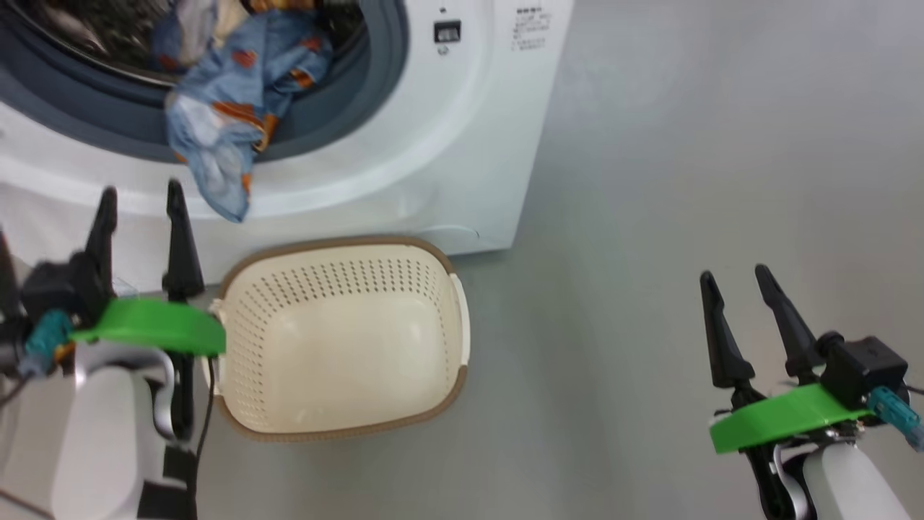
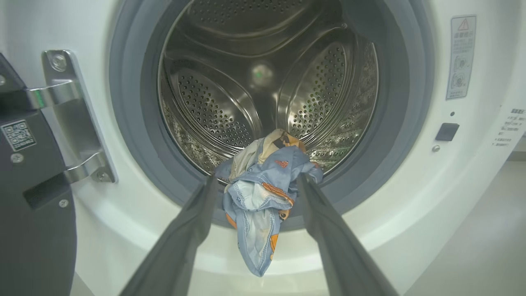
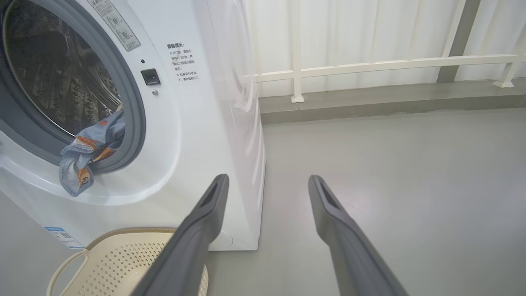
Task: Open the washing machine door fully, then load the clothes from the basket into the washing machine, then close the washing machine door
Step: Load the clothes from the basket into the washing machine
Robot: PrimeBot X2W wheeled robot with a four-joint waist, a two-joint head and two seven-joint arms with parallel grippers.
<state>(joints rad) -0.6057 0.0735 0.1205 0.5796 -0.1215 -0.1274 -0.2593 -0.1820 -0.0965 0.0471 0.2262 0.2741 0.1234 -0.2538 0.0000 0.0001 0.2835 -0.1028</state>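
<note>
Light-blue printed fabric clothes [image 1: 231, 108] drape over the grey rubber gasket [image 1: 339, 123] of the big white front-loading washing machine [image 1: 447, 144], partly hanging outside. The cream perforated plastic basket [image 1: 339, 339] stands just before it. The left gripper [image 1: 141, 189] and right gripper [image 1: 733, 273] are spread, holding nothing.

A smooth grey floor [image 3: 411, 185] meets a low grey ledge [image 3: 390, 98] with a white railing [image 3: 370, 65] before pale curtains [image 3: 349, 28].

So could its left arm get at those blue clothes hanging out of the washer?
Probably yes. The left gripper is open and points straight at the clothes, which droop over the grey gasket. Nothing lies between them, and the washing machine door is swung off to one side.
</note>
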